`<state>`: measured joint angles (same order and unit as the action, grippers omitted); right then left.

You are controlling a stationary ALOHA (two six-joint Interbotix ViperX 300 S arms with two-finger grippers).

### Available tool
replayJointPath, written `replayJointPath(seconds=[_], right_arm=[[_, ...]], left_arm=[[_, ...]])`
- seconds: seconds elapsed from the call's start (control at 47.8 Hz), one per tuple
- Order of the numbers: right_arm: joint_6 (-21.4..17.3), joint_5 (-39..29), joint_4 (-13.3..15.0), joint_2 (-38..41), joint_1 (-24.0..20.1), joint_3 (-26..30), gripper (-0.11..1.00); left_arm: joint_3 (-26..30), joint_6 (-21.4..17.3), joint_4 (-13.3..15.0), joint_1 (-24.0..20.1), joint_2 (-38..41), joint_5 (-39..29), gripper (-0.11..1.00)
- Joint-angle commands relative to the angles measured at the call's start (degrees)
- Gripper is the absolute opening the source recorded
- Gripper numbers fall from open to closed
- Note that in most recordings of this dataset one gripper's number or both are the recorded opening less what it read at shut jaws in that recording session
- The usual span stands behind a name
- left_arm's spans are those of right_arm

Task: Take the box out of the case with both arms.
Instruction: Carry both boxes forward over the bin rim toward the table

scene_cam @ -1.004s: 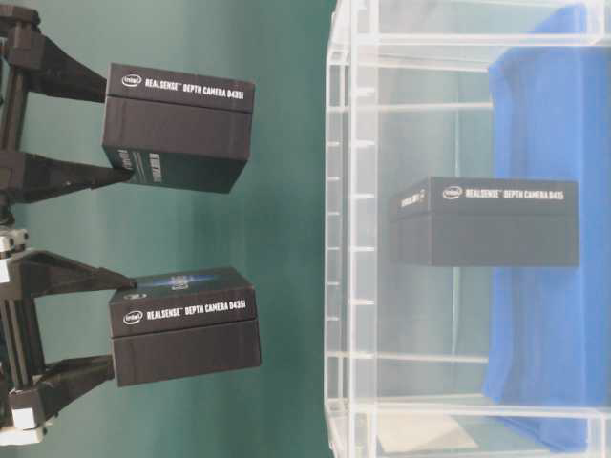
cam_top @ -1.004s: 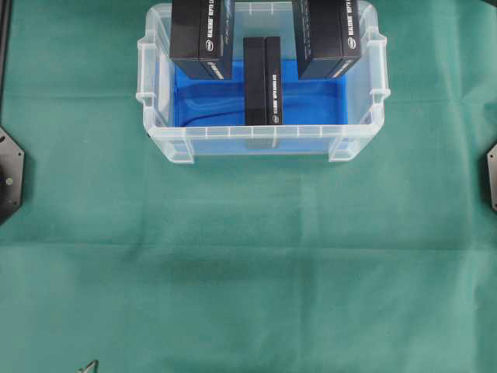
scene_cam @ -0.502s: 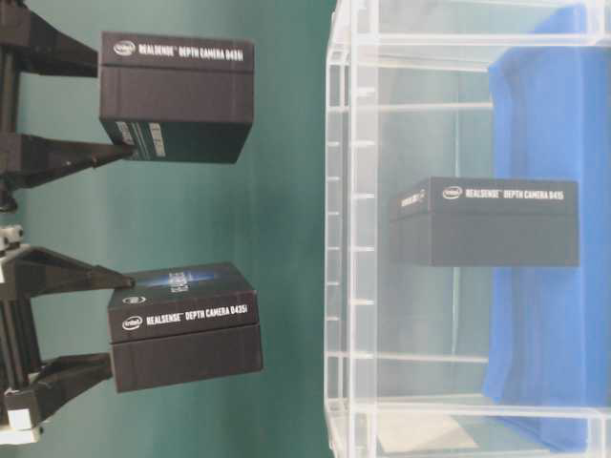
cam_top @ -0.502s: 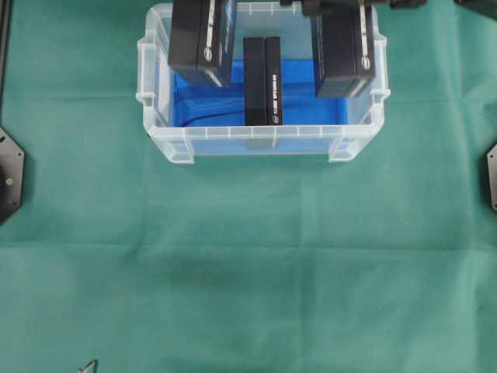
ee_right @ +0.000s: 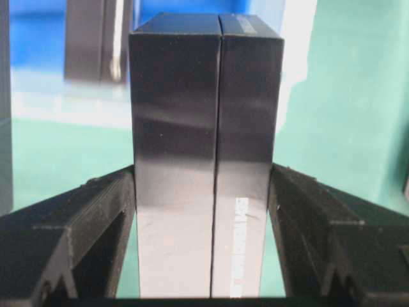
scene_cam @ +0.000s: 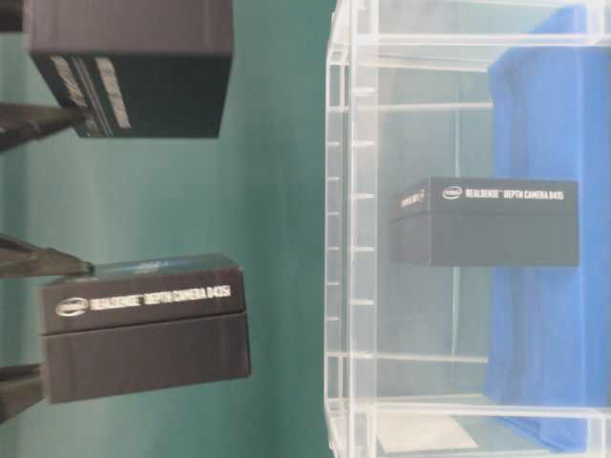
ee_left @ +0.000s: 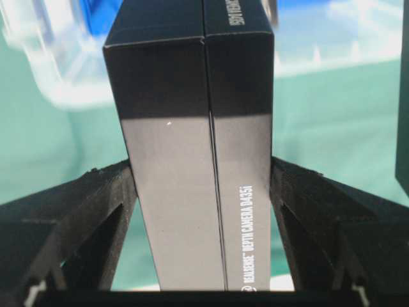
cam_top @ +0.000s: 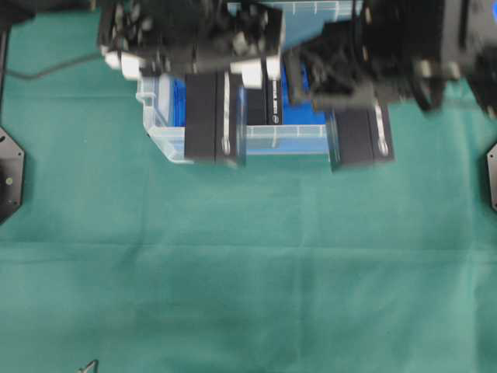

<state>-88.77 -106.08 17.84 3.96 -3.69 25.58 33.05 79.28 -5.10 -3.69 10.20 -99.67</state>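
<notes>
Left gripper: the left gripper (ee_left: 201, 192) is clenched on a black rectangular cardboard box with white "Depth Camera D435i" lettering (cam_top: 211, 116), its fingers pressing the two broad faces, so the box hangs on friction alone.

Right gripper: the right gripper (ee_right: 206, 192) grasps a second black cardboard box of the same kind (cam_top: 359, 137) in the same way, squeezed flat between both fingers.

Held boxes: in the overhead view both sit over the near wall of the case, part above the green cloth; in the table-level view they appear clear of the case's rim. Judged from that, each is already lifted out.

Case: the large clear translucent plastic case with a rimmed edge and blue lining (cam_top: 167, 140) rests on the green-clothed desk (cam_top: 248, 272), at its far side.

Remaining box: a third black lettered box (scene_cam: 487, 221) stays inside the case on the blue lining, untouched by either gripper.

Stage: likely carrying both boxes towards open cloth; one box is left to fetch.
</notes>
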Motion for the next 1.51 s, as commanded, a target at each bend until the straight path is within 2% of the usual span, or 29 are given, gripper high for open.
replayJointPath(seconds=[0.0, 0.293, 0.628, 0.837, 1.486], right_arm=[[-1.6, -0.2, 1.1, -1.7, -2.6, 1.6, 0.65], [-7.4, -1.1, 2.7, -1.7, -10.1, 1.5, 0.65], [-12.2, -2.3, 3.3, -1.7, -15.9, 1.2, 0.65], [-14.2, -2.3, 3.3, -1.5, -17.8, 1.1, 0.65], [-15.8, -2.1, 3.3, -1.1, -18.4, 1.1, 0.65]], left_arm=[[0.4, 2.5, -0.4, 2.7, -1.8, 0.4, 0.64], [-2.5, 13.6, -0.8, 10.5, -2.8, -1.9, 0.64], [-3.3, 21.4, -1.5, 16.1, -2.8, -1.9, 0.64], [-3.3, 23.2, -1.8, 17.5, -2.7, -1.9, 0.64], [-4.1, 23.1, -1.9, 17.9, -3.1, -1.9, 0.64]])
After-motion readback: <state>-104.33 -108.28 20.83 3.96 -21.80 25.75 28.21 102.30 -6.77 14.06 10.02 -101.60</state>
